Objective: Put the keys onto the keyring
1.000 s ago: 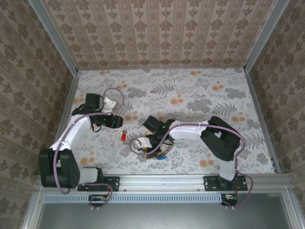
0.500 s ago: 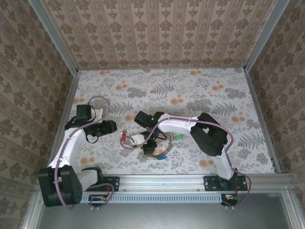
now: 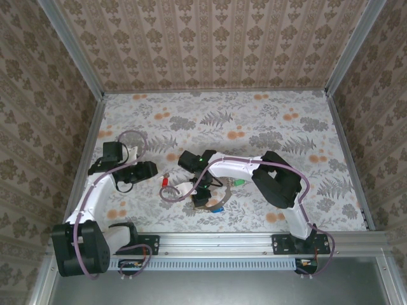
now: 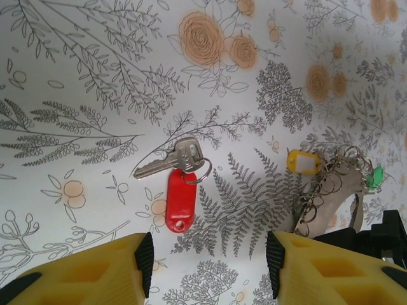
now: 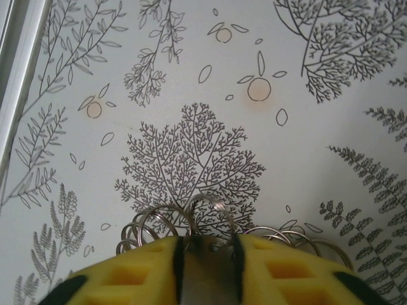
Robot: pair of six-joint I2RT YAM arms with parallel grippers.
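Note:
A silver key on a red tag (image 4: 180,198) lies flat on the flowered table, just ahead of my open left gripper (image 4: 206,267) and apart from its pads. In the top view this red-tagged key (image 3: 165,181) lies between the left gripper (image 3: 154,170) and the right gripper (image 3: 198,197). The keyring (image 4: 337,184) is a metal band carrying several small split rings, with a yellow tag (image 4: 301,161) and a green tag (image 4: 376,178) beside it. My right gripper (image 5: 205,257) is shut on the keyring's band, and its rings (image 5: 205,210) stick out past the fingertips.
A green tag (image 3: 238,183) and a blue tag (image 3: 216,208) lie close to the right gripper. The table's aluminium front rail (image 3: 216,240) runs just below them. Patterned walls enclose the left, right and far sides.
The left arm has moved slightly toward the near side. The right gripper has stayed over the keyring and its jaws have narrowed onto the band.

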